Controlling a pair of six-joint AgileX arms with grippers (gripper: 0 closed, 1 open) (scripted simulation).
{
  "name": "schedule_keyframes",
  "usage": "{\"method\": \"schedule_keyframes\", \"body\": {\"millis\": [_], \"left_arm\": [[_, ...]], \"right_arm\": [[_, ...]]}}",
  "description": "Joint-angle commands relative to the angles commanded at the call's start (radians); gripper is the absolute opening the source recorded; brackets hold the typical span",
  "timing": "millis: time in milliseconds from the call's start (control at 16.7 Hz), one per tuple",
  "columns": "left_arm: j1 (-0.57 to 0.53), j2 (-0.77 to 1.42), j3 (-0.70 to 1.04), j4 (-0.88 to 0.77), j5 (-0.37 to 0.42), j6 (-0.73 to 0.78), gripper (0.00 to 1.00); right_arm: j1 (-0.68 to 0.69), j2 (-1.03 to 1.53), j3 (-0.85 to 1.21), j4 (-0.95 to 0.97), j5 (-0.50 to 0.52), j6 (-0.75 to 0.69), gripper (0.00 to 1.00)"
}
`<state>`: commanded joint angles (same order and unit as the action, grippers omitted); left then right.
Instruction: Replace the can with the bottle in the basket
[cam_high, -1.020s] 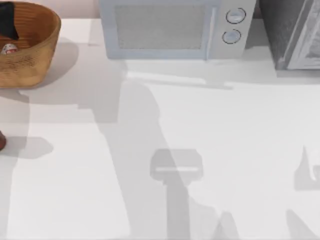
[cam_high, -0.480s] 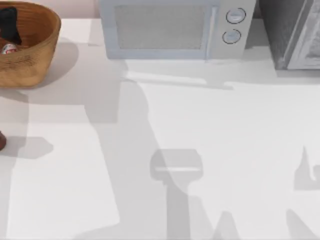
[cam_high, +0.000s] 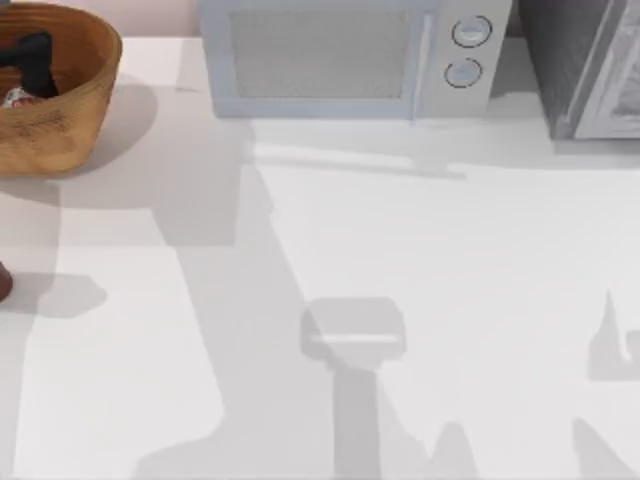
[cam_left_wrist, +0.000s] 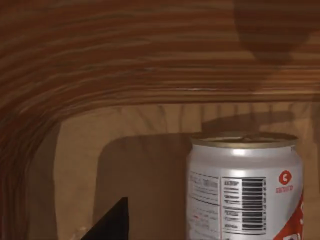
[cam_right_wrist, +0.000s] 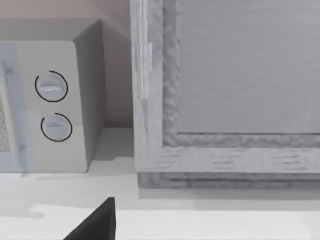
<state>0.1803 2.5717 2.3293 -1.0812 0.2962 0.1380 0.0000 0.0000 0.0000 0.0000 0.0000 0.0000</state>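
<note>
The left gripper (cam_high: 30, 60) is inside the basket (cam_high: 85, 85) at the far left of the table (cam_high: 400, 260), close to the can (cam_high: 17, 97). I cannot tell if its fingers are open. The can stands upright on the basket floor. The microwave (cam_high: 340, 55) stands at the far side.

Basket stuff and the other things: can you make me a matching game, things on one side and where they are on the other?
Things:
1. can
2. basket
3. microwave
4. left gripper

Places:
A. middle of the table's far edge
B. reaching down inside the basket
C. standing upright on the basket floor
D. far left corner of the table

Pairs: 1-C, 2-D, 3-A, 4-B
</note>
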Motion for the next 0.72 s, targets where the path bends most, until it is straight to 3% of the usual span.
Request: {"method": "schedule_keyframes", "body": {"millis": [480, 720], "left_arm": [[-0.010, 0.032, -0.022, 0.057, -0.002, -0.010, 1.00], [-0.010, 0.032, -0.022, 0.057, -0.002, -0.010, 0.70]], "right_arm": [[0.000, 0.000, 0.000, 0.000, 0.000, 0.000, 1.00], [0.000, 0.000, 0.000, 0.000, 0.000, 0.000, 1.00]]}}
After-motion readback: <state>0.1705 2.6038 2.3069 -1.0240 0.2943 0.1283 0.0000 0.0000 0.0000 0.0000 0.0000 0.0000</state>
